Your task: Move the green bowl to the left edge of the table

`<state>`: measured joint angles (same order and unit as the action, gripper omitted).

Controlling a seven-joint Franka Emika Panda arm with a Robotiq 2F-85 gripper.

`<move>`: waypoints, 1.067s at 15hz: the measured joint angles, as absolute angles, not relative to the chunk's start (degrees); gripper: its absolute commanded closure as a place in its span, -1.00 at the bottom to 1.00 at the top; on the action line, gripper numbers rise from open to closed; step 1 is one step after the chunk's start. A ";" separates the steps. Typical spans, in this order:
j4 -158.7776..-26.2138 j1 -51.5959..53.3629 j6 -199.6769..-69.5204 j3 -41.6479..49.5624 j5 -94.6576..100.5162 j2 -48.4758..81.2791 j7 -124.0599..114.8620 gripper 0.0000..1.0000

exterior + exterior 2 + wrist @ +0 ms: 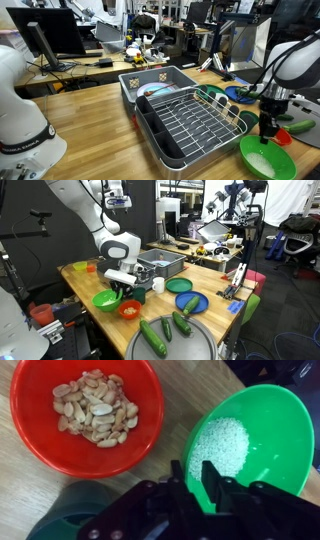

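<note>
The green bowl [262, 420] holds white grains and sits on the wood table [25, 495]. It also shows in both exterior views [265, 158] [104, 301]. My gripper [194, 478] is above the bowl's near rim, with one finger inside the bowl and one outside. The fingers are close together on the rim. In the exterior views the gripper [268, 128] [120, 286] hangs right over the bowl. A smaller red bowl [85, 410] of peanuts stands beside the green bowl, apart from it.
A grey dish rack [185, 120] with a wire grid fills the table's middle. A blue dish [192, 302], a green plate [179, 285] and cucumbers [155, 337] lie nearby. A dark green round object [55, 520] is beside the gripper. Cluttered desks stand behind.
</note>
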<state>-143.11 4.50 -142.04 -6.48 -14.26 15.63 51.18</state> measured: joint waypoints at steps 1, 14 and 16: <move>-142.93 4.35 -142.02 -6.65 -14.23 15.88 51.18 -0.31; -143.44 1.59 -141.17 -5.27 -8.35 7.91 42.35 -1.00; -144.40 1.20 -139.26 -4.94 -8.59 4.36 41.19 -1.00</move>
<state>-144.40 1.20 -139.26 -4.94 -8.59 4.36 41.19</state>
